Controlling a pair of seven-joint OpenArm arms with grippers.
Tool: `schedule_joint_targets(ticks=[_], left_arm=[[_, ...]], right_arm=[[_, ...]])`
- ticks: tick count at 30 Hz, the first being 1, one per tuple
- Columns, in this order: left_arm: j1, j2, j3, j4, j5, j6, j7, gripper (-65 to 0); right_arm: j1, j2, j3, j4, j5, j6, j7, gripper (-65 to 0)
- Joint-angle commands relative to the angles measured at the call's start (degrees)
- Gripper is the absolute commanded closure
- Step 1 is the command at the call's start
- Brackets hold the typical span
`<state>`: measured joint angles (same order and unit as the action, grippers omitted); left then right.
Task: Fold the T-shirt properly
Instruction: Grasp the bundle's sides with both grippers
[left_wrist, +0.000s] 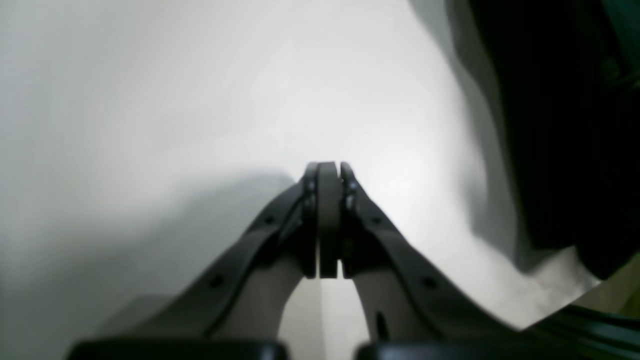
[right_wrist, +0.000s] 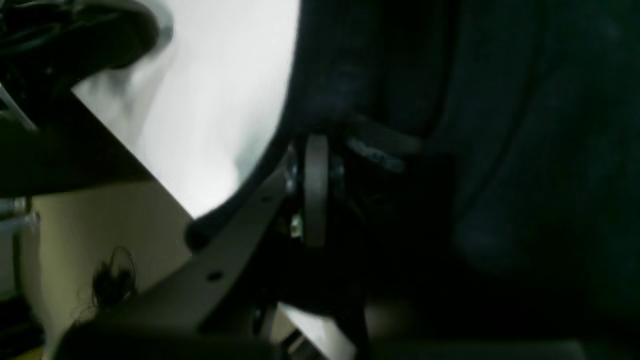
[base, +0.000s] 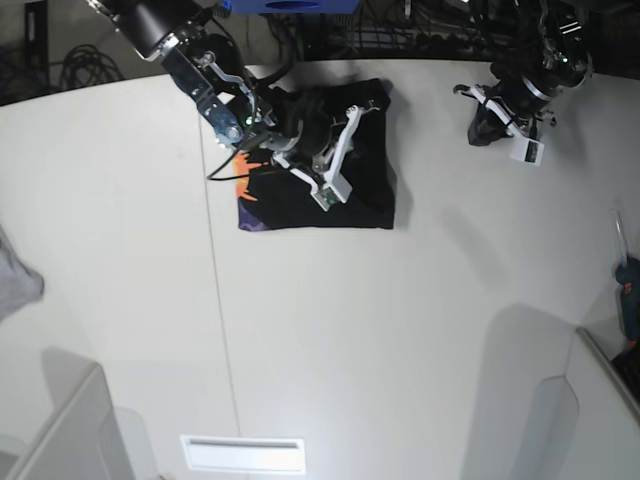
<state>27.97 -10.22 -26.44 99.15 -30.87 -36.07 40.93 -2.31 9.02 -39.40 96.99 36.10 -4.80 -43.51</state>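
Observation:
The black T-shirt (base: 370, 190) lies folded into a rough square at the far middle of the white table (base: 400, 330), with a bit of orange print (base: 243, 186) showing at its left edge. My right gripper (base: 328, 192) hovers above it. In the right wrist view its fingers (right_wrist: 316, 150) are pressed together, with dark T-shirt fabric (right_wrist: 500, 150) below their tips. My left gripper (base: 527, 150) hovers over bare table at the far right, well apart from the shirt. Its pads (left_wrist: 329, 167) are shut with nothing between them.
A small grey cloth (base: 15, 285) hangs over the table's left edge. Grey panels stand at the near left (base: 60, 430) and near right (base: 590, 400) corners. A white slot (base: 243, 453) sits at the front. A blurred dark mass (left_wrist: 565, 125) fills the right of the left wrist view.

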Motion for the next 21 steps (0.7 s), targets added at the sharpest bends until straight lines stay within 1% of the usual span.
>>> schedule_joint_targets(ticks=[1, 4, 6, 9, 11, 14, 17, 19, 21], left_arm=[[0.21, -0.46, 0.02, 1.73, -0.91, -0.45, -1.15, 0.0], [0.12, -0.29, 0.28, 3.13, -0.91, -0.45, -1.15, -0.5], [0.12, 0.42, 0.28, 4.45, -1.00, -0.45, -1.15, -3.8], [0.12, 0.77, 0.19, 6.03, -1.00, -0.45, -1.15, -9.1], [-0.14, 0.86, 0.28, 6.65, -1.00, -0.45, -1.15, -15.1], [-1.64, 1.91, 0.37, 6.65, -1.52, -0.45, -1.15, -24.7], [-2.43, 2.00, 1.16, 6.38, -6.53, -0.45, -1.06, -35.1], [-3.48, 1.73, 4.24, 6.38, -10.31, -0.45, -1.06, -40.8], [-4.80, 0.42, 7.75, 5.86, -11.90, -0.10, -1.06, -46.2]], right_arm=[[1.21, -0.80, -1.00, 0.11, -0.01, -0.08, 0.47, 0.0], [2.53, -2.82, -3.37, -2.44, -3.26, 0.01, -0.58, 0.0], [2.61, -3.87, -4.25, -3.58, -5.28, 0.01, -0.67, 0.0], [2.26, -3.87, -4.34, -1.03, -5.99, 0.01, -0.67, 0.0], [1.38, -3.35, -3.90, 3.10, -5.99, 0.01, -0.67, 0.0], [0.77, -0.53, -2.84, 9.25, -5.99, 0.01, -0.23, 0.0], [-0.99, 0.43, 1.38, 13.38, -5.99, 0.09, -0.32, 0.0], [-2.57, 0.52, 4.54, 14.70, -5.99, 0.36, -0.41, 0.0], [-3.80, 0.96, 7.09, 15.41, -5.99, 0.62, -0.41, 0.0]])
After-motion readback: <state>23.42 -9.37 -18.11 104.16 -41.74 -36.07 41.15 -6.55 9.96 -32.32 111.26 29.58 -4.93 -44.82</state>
